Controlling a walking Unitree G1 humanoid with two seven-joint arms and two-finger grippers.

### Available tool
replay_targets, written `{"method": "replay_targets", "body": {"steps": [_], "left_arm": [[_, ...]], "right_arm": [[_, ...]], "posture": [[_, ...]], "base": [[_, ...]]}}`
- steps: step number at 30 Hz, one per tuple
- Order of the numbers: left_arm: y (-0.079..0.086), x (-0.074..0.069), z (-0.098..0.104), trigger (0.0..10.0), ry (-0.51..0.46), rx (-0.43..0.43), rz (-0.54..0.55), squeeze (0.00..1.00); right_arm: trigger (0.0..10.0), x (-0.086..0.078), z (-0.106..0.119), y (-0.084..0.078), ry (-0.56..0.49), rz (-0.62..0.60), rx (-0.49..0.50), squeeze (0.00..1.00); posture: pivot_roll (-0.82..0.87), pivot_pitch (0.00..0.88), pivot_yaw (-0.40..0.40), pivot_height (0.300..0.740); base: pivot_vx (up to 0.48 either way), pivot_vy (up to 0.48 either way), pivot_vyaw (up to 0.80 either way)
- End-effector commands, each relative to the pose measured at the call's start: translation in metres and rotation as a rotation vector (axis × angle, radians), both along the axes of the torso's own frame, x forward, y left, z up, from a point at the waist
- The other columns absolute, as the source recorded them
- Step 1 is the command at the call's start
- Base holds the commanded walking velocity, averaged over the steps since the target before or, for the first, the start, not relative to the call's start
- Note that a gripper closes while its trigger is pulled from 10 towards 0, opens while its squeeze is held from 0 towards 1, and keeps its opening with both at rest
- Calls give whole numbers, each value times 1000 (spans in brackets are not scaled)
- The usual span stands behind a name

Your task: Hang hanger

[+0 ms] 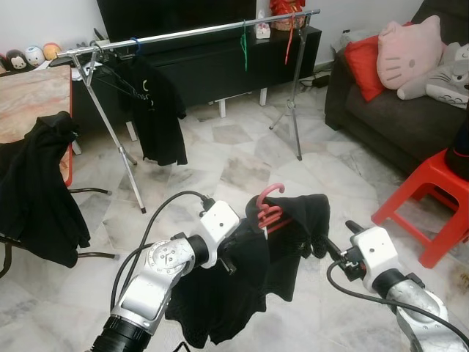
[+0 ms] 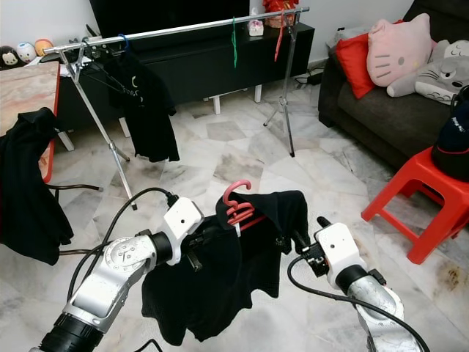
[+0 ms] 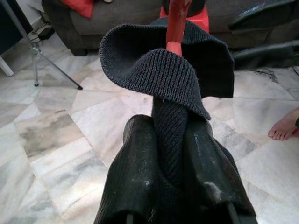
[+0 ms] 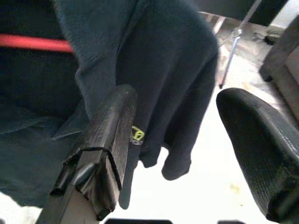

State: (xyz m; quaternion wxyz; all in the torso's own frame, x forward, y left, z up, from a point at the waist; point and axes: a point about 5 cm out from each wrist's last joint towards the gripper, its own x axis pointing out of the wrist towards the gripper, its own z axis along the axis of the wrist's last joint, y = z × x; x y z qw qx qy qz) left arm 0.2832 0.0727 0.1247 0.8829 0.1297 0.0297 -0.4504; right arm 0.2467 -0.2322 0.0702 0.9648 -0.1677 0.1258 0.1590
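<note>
The left hand (image 3: 170, 154) is closed on the black shirt (image 1: 242, 286) carrying the pink hanger (image 1: 270, 207); the right hand (image 4: 187, 154) is open beside its sleeve. Walk nearer the rail (image 1: 198, 32), keeping the hook upright.

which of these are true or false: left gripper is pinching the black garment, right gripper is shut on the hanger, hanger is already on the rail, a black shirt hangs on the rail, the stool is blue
1. The left gripper pinches the black garment. True.
2. The right gripper is shut on the red hanger. False: it is open beside the garment.
3. The red hanger is already on the rail. False: it is held low, in front of the robot.
4. A black shirt hangs on the rail. True.
5. The stool is blue. False: it is red.
</note>
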Motion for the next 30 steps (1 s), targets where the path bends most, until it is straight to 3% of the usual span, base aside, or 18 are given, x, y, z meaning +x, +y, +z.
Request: {"method": "replay_targets", "body": {"steps": [1, 7, 17, 30], "left_arm": [[-4, 0, 13, 10000, -39, -27, -27, 0], [-6, -4, 14, 10000, -29, -22, -51, 0], [-12, -9, 17, 10000, -27, -24, -102, 0], [-18, -12, 18, 10000, -30, -25, -128, 0]], "right_arm": [[10000, 0, 2, 0, -4, 20, 17, 0], [10000, -6, 0, 11, 37, 137, 61, 0], [10000, -5, -2, 6, 44, 139, 42, 0], [10000, -17, 8, 29, 90, 332, 194, 0]], "posture": [[-104, 0, -6, 740], [-102, 0, -8, 740], [-103, 0, -11, 740], [-103, 0, -13, 740]], "base": [[0, 0, 0], [0, 0, 0], [0, 0, 0], [0, 0, 0]]}}
